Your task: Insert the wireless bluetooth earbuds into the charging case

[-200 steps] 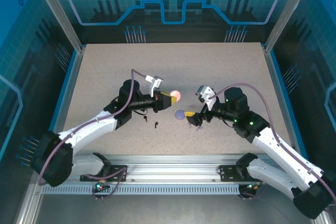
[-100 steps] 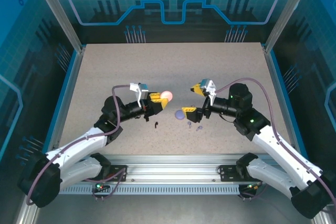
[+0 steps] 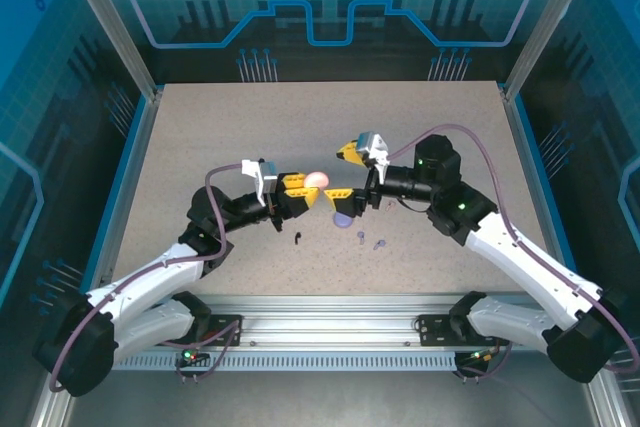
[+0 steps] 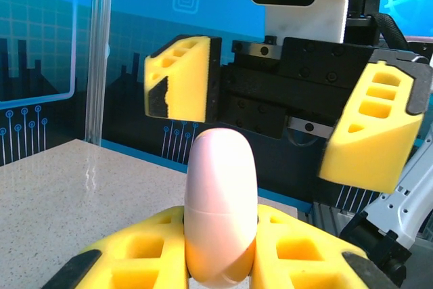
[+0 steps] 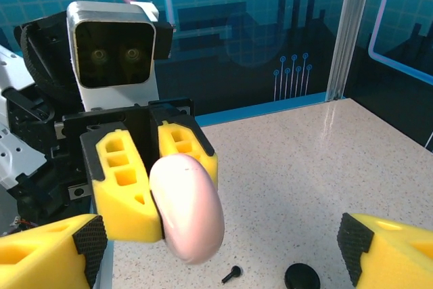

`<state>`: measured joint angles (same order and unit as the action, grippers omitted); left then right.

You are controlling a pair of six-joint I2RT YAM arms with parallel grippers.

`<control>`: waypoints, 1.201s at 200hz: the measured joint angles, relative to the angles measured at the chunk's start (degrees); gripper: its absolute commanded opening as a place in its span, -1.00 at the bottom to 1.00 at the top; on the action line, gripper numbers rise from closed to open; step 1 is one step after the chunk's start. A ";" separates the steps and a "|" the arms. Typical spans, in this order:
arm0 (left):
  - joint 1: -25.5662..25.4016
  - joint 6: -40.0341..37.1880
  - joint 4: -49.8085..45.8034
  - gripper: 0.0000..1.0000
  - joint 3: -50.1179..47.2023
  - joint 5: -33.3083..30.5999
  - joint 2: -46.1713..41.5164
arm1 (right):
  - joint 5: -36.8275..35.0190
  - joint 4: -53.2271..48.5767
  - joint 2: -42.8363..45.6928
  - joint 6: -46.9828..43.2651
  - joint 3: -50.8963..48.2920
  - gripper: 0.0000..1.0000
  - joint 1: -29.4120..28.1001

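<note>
Top view: the left claw (image 3: 305,195) is clamping a pink case (image 3: 316,180) above the middle of the tabletop (image 3: 200,127). The right claw (image 3: 342,177) is facing it, jaws wide apart and holding nothing. Lilac earbuds (image 3: 360,237) and a black earbud (image 3: 298,239) are lying toward the near edge.

Left wrist view: the case is sitting upright between closed pads.

Right wrist view: a black earbud is lying on the tabletop below the case.

The earbuds are probably light, smooth and slippery, so gripping across the stem is advised.
</note>
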<state>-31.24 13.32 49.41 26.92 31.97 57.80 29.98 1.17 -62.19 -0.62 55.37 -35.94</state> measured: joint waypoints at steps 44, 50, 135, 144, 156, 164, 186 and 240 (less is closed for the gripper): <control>0.00 0.02 0.07 -0.87 0.00 0.46 0.52 | -1.29 -0.04 -3.39 -0.55 1.31 0.70 -0.55; 0.00 0.00 0.09 -0.87 0.00 0.46 0.55 | -1.51 0.00 -3.78 -0.50 1.55 0.68 -0.55; 0.04 0.02 0.20 -0.87 0.00 0.24 0.76 | -3.69 -0.92 -5.33 -0.90 4.66 0.56 -1.14; 0.04 0.02 0.20 -0.87 0.00 0.33 0.76 | -4.28 -0.94 -5.57 -0.90 5.27 0.56 -1.14; 0.00 0.02 0.22 -0.87 0.00 0.52 0.76 | -4.98 -1.09 -5.90 -0.90 6.03 0.56 -1.11; 0.00 0.02 0.22 -0.86 0.00 0.83 0.76 | -5.57 -1.11 -6.10 -0.90 6.43 0.56 -1.07; 0.00 0.02 0.22 -0.86 0.00 0.87 0.76 | -5.97 -1.16 -6.43 -0.90 7.06 0.57 -0.74; 0.00 -0.07 0.17 -0.86 0.00 0.85 0.76 | -4.22 -1.64 -5.42 -0.20 7.19 0.61 0.11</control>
<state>-31.24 13.26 49.58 26.92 32.82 58.57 25.76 -0.47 -67.61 -0.82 62.57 -35.83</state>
